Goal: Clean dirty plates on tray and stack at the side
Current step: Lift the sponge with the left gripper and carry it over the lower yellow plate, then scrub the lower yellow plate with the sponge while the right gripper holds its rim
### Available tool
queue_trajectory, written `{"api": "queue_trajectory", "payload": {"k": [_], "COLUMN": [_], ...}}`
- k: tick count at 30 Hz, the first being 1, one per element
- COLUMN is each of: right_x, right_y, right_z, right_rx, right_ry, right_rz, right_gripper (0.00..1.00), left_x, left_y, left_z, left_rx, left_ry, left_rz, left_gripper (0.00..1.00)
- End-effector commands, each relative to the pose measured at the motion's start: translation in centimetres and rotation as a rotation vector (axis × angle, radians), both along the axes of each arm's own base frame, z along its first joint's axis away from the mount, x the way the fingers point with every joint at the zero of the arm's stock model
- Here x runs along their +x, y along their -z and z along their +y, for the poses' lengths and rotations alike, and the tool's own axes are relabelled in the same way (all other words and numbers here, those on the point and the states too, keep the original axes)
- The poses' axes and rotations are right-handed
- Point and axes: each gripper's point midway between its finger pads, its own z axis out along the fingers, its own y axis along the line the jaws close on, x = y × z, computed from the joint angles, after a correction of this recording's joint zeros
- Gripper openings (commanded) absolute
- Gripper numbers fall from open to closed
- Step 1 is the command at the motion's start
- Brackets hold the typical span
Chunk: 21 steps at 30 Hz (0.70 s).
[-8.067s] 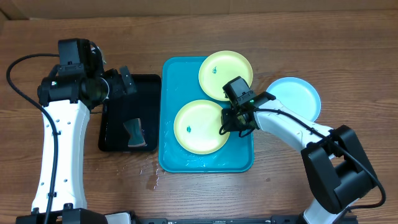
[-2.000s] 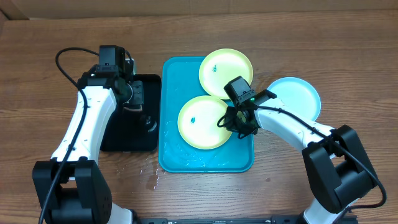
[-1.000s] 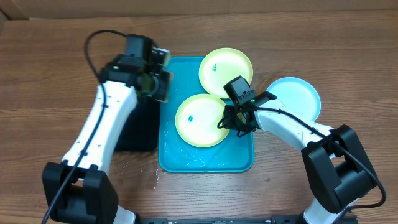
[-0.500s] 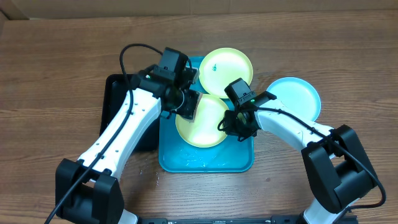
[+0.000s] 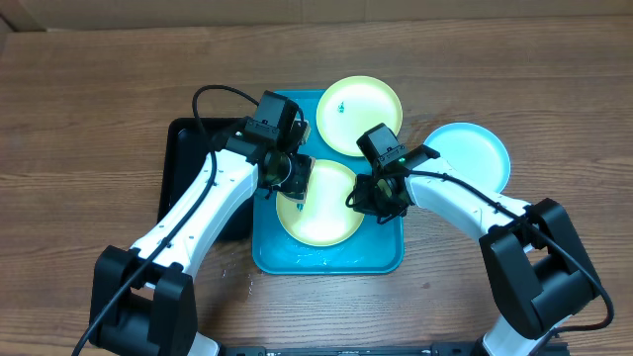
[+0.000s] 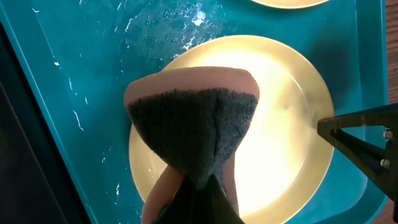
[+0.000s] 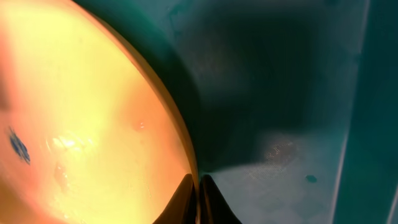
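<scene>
A pale yellow-green plate point(image 5: 331, 220) lies in the turquoise tray point(image 5: 328, 263). My left gripper point(image 5: 294, 176) is shut on a pink sponge with a dark scouring face point(image 6: 193, 118), held above that plate's point(image 6: 292, 118) left part. My right gripper point(image 5: 369, 197) is shut on the plate's right rim, its two fingers point(image 7: 198, 190) pinching the thin edge. A blue smear point(image 7: 17, 146) marks the plate point(image 7: 81, 93) in the right wrist view. A second yellow-green plate point(image 5: 358, 117) overlaps the tray's far right corner. A light blue plate point(image 5: 473, 156) rests on the table to the right.
A black tray point(image 5: 188, 173) sits left of the turquoise one, partly under my left arm. Water droplets shine on the turquoise tray's floor point(image 6: 81, 93) and on the wood point(image 5: 242, 282) by its front left corner. The table's far edge runs along the top.
My left arm swung right from the black tray with the sponge and brought it over the near plate. My right gripper stayed shut on that plate's rim.
</scene>
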Motion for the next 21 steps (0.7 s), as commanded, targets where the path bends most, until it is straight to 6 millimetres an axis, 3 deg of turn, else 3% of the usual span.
{"api": "queue_trajectory", "payload": {"k": [1,3,6,10,13,21], "right_x": [0.5,0.6,1.0,1.4,1.4,1.1], "right_y": [-0.7,-0.7,-0.7,-0.8,-0.8,-0.7], "right_z": [0.3,0.3,0.2,0.3,0.3,0.0], "right_rx": [0.020,0.019,0.009,0.012,0.010,0.010], "right_ry": [0.002,0.002,0.005,0.003,0.004,0.130], "right_rz": [-0.023,-0.026,-0.047,-0.065,-0.064,-0.021], "right_gripper": [0.19,0.30,0.31,0.21,0.05,0.04], "left_x": [-0.3,-0.5,-0.9,-1.6,-2.1,-2.9], "left_y": [-0.2,0.0,0.4,1.1,1.4,1.5], "left_z": [-0.1,0.0,0.1,0.1,0.0,-1.4], "left_rx": [-0.006,-0.004,0.001,0.005,0.005,0.008], "left_ry": [-0.007,-0.007,-0.007,-0.009,-0.010,0.026], "left_rz": [0.005,0.014,0.026,0.052,0.067,0.073], "left_gripper": [0.04,0.04,0.04,0.04,0.04,0.04]}}
